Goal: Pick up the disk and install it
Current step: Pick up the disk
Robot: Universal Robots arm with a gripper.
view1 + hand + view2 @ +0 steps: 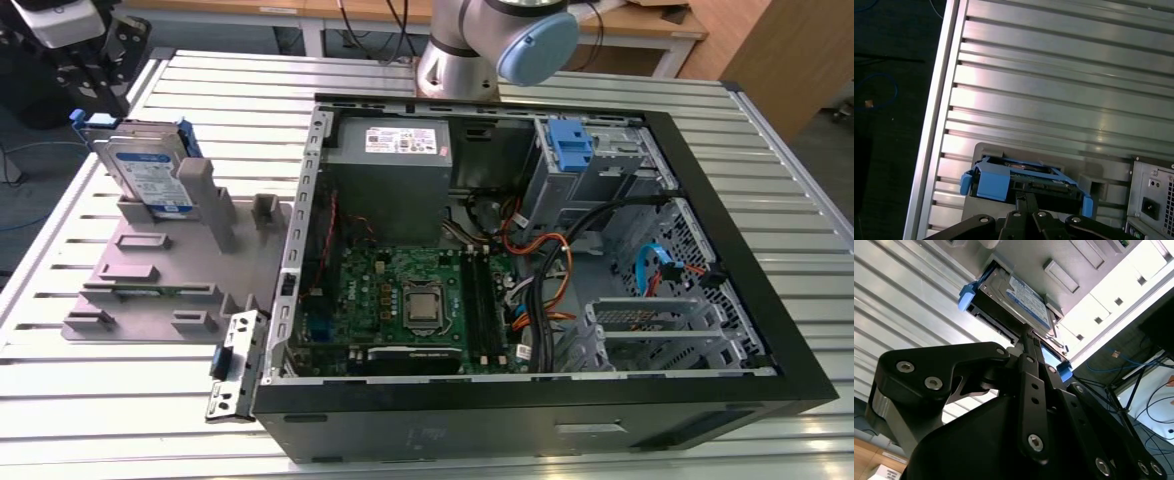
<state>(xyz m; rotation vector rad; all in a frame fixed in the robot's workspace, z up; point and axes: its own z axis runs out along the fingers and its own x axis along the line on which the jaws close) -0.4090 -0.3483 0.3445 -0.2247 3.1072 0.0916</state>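
Observation:
The disk stands upright in a slot of the grey holder, on the exterior view's left, beside the open computer case. Its white-and-blue label faces the camera and blue rails run along its sides. My black gripper hangs just above the disk's top edge. In both wrist views the fingertips are drawn together at the middle of that edge, gripper against disk, and gripper against disk. Whether they touch the disk I cannot tell.
Inside the case are a grey power-supply box, the motherboard, loose cables and a drive cage with an upright blue latch. The arm's base stands behind the case. The ribbed metal table ends close to the holder.

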